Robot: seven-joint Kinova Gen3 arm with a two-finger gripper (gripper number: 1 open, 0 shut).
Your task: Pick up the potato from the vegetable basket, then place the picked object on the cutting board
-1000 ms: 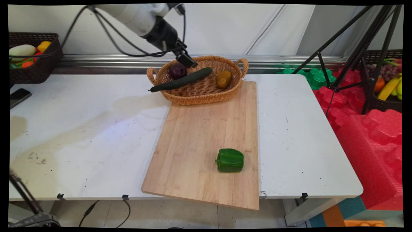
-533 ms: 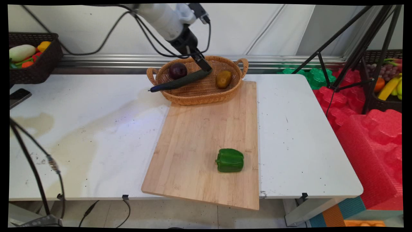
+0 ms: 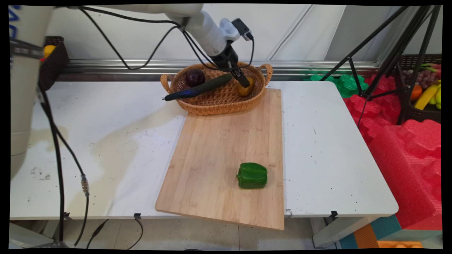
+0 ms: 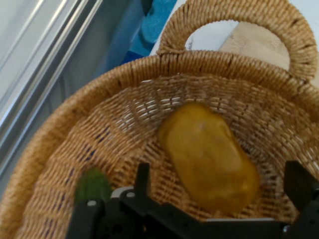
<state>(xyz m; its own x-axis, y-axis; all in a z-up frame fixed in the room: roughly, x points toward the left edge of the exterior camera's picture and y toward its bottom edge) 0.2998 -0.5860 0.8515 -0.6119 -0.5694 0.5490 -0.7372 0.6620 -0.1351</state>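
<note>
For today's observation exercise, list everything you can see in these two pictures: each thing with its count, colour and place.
Woven wicker basket with two handles: one, tan, at the table's far edge.
Potato-shaped yellow-brown vegetable: one, in the basket's right part, between the open fingers.
Long dark green cucumber: one, across the basket, tip over its left rim.
Round dark purple onion: one, in the basket's left part.
Blocky green bell pepper: one, on the board's near right.
Wooden cutting board: one, pale, mid-table.
White table: one.
Black two-finger gripper: one, over the potato.
</note>
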